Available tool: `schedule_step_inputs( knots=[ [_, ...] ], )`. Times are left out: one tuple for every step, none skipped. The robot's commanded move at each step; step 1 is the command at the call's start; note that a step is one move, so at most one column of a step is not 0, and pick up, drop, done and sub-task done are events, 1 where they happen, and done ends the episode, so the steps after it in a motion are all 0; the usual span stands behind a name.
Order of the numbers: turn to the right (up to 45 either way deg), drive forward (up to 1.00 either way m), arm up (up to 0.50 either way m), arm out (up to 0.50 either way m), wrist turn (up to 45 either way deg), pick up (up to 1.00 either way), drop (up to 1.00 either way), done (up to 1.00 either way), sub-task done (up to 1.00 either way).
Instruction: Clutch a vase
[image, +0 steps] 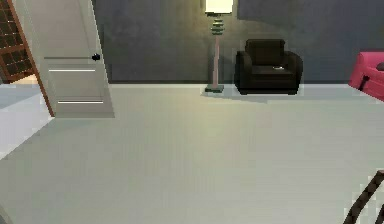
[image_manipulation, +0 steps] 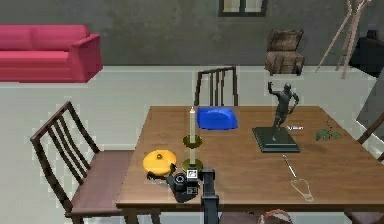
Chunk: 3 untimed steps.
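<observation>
– Fingers (image_manipulation: 172, 179): state?
– Cannot tell, nor whether they hold anything. They show at the near edge of the table (image_manipulation: 250, 172).
– Vase?
– Unconfirmed. Squat yellow vessel (image_manipulation: 160, 160) stands on the table just beside the fingers, candle (image_manipulation: 192, 125) near it; blue block (image_manipulation: 218, 118) and dark statuette (image_manipulation: 283, 112) farther along

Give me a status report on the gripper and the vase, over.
Gripper at table's near edge, hold cannot be told. Orange round thing near it, possibly the vase. Candle stands close behind.
</observation>
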Motion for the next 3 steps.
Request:
schedule_step_inputs(
  knots=[
    [0.0,0.0,0.0,0.0,0.0,1.0,0.0,0.0,0.0],
    [0.0,0.0,0.1,0.0,0.0,0.0,0.0,0.0,0.0],
    [0.0,0.0,0.0,0.0,0.0,0.0,0.0,1.0,0.0]
  ],
)
